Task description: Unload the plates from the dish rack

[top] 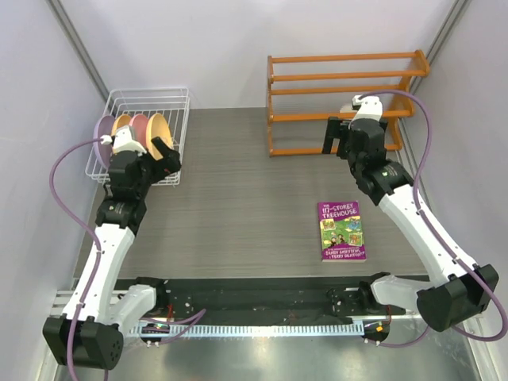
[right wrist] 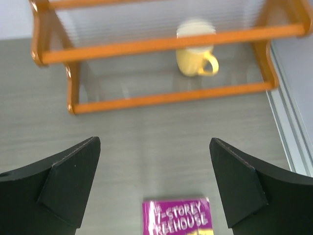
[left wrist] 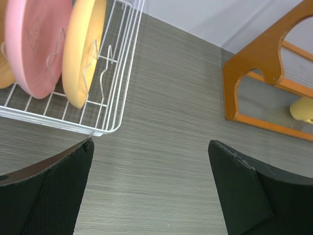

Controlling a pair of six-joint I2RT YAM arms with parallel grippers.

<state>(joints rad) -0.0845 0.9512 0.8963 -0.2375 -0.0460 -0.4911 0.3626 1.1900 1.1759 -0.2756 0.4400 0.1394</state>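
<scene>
A: About the left gripper (left wrist: 150, 147): how wide, and holding anything?

B: Spread fully, with nothing between the fingers (left wrist: 54, 191). Hovers over the table (top: 238, 175), just beside the near right corner of the dish rack (top: 151, 90). Not touching any plate, as seen from the left wrist.

A: And the plates (left wrist: 36, 44), where to find them?

B: All 4 inside the dish rack, at the far left of the table. Standing on edge between the upright tines, side by side. From left to right: lavender plate (top: 103, 129), orange-yellow plate (top: 121, 123), pink plate (top: 140, 125), then a 2nd orange-yellow plate (top: 159, 131). Nearest to the left gripper: that last 1.

A: Same question for the right gripper (right wrist: 155, 142).

B: Also fully open and empty. Held above the far right part of the table, facing the orange shelf (top: 341, 95), well apart from the dish rack.

A: Anything else around there?

B: A yellow mug (right wrist: 195, 56), low inside the orange shelf, behind the rails. Also a purple book (top: 342, 230), lying flat on the right side of the table, nearer than the right gripper.
</scene>
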